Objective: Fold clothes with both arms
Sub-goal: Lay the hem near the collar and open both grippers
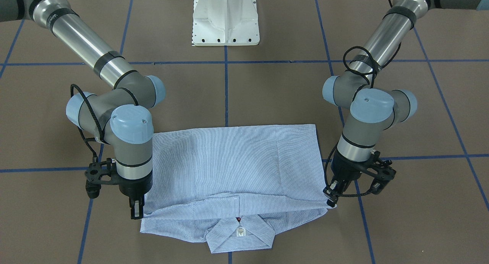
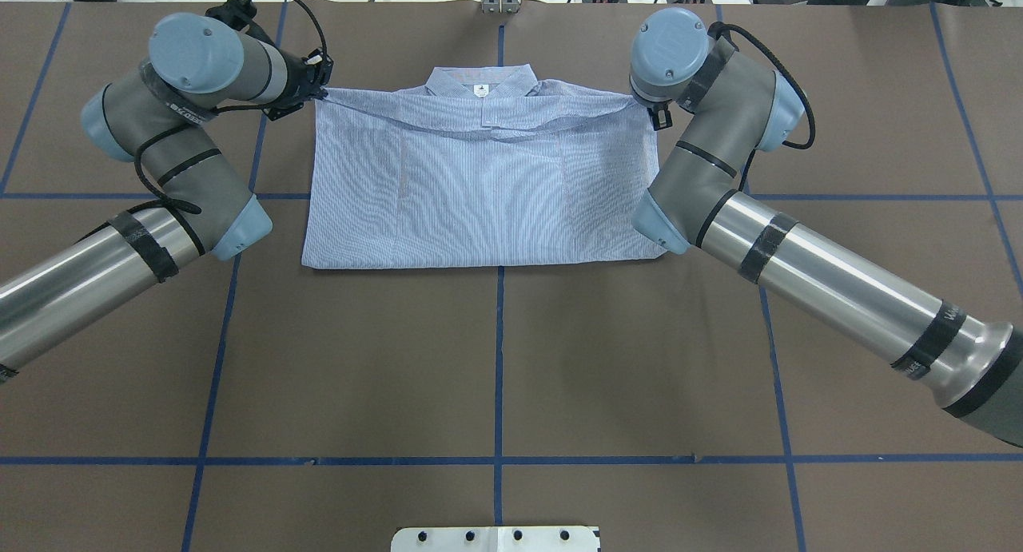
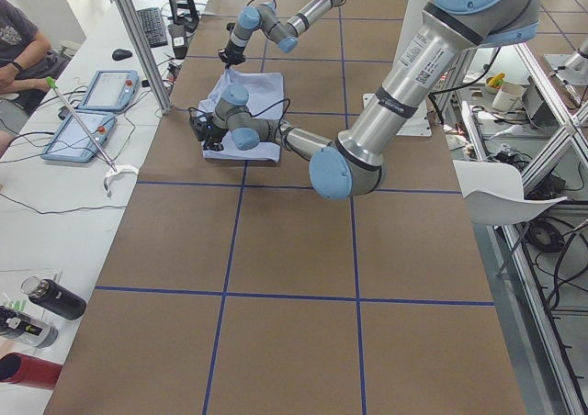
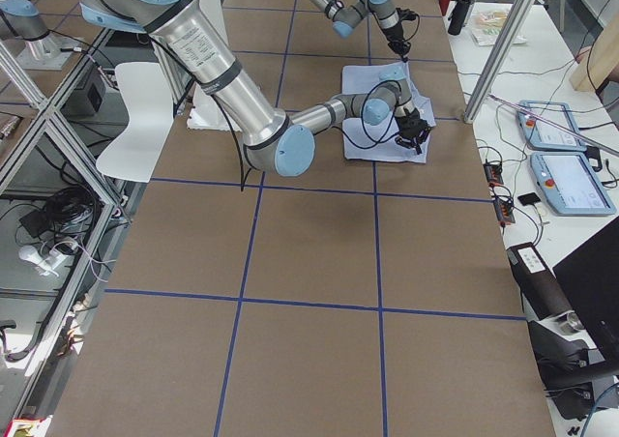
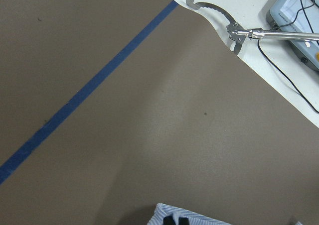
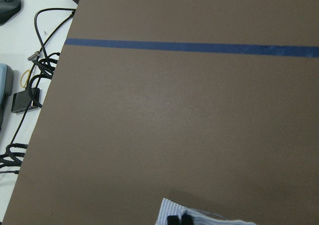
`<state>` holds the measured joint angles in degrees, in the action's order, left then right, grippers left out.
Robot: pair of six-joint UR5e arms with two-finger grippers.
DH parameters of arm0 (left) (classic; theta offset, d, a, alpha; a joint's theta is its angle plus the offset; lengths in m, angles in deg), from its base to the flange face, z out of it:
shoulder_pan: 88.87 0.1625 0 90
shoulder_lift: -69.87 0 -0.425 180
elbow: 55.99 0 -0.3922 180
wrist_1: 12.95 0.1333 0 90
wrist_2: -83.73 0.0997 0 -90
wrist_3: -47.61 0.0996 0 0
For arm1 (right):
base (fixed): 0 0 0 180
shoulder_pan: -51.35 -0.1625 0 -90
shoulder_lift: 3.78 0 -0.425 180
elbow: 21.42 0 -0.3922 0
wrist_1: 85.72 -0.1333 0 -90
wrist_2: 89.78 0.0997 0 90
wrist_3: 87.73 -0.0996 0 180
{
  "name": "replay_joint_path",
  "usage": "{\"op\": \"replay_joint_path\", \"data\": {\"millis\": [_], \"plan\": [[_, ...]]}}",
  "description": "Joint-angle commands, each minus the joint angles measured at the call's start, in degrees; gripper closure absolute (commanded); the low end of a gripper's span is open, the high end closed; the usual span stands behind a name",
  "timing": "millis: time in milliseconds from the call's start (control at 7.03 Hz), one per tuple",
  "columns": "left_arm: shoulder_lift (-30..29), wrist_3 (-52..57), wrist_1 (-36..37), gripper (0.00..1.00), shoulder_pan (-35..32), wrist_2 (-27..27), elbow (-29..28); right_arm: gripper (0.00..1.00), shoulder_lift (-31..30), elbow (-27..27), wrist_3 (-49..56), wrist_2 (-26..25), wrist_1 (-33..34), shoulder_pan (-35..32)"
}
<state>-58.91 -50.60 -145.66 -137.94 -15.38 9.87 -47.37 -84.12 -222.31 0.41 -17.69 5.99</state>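
Note:
The clothes are one blue-and-white striped shirt (image 2: 479, 192), lying flat on the brown table and folded in half. Its lower part is brought over toward the collar (image 1: 240, 235), which shows a white label and a red button. My left gripper (image 2: 320, 95) is shut on one corner of the folded-over layer (image 1: 331, 198). My right gripper (image 2: 657, 117) is shut on the opposite corner (image 1: 136, 209). The edge between them sags slightly, just short of the collar. Each wrist view shows black fingertips (image 5: 175, 221) (image 6: 178, 219) pinching striped cloth at the bottom edge.
The white pedestal base (image 1: 225, 23) stands at the robot's side of the table. Blue tape lines (image 2: 499, 360) cross the brown surface. Past the far table edge is a white desk with control tablets (image 3: 96, 103), a metal grabber tool (image 5: 234, 33), cables and a seated person (image 3: 18, 43).

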Motion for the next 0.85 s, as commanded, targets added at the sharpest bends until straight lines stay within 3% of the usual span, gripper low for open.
{"op": "replay_joint_path", "data": {"millis": [0, 142, 285, 427, 569, 711], "plan": [[0.0, 0.0, -1.7, 0.78, -0.1, 0.1, -1.1, 0.51, 0.0, 0.3, 0.4, -0.1, -0.1, 0.0], [0.0, 0.0, -2.5, 0.65, -0.1, 0.1, -1.1, 0.31, 0.1, 0.3, 1.1, -0.1, 0.0, -0.1], [0.4, 0.0, -5.8, 0.65, -0.7, 0.1, -1.2, 0.11, 0.3, -0.6, 1.0, 0.2, 0.0, -0.3], [0.6, 0.0, -9.5, 0.63, -2.3, 0.1, -1.3, 0.03, -2.0, -7.4, 1.0, 2.5, 0.5, -0.6], [1.0, 0.0, -12.0, 0.61, -3.4, -0.5, -1.1, 0.02, -11.4, -21.7, 0.5, 5.2, 0.6, 1.3], [2.5, 0.3, -14.9, 0.61, -3.4, -0.5, -1.1, 0.02, -18.0, -32.4, 0.1, 4.7, 4.4, 4.8]]}}
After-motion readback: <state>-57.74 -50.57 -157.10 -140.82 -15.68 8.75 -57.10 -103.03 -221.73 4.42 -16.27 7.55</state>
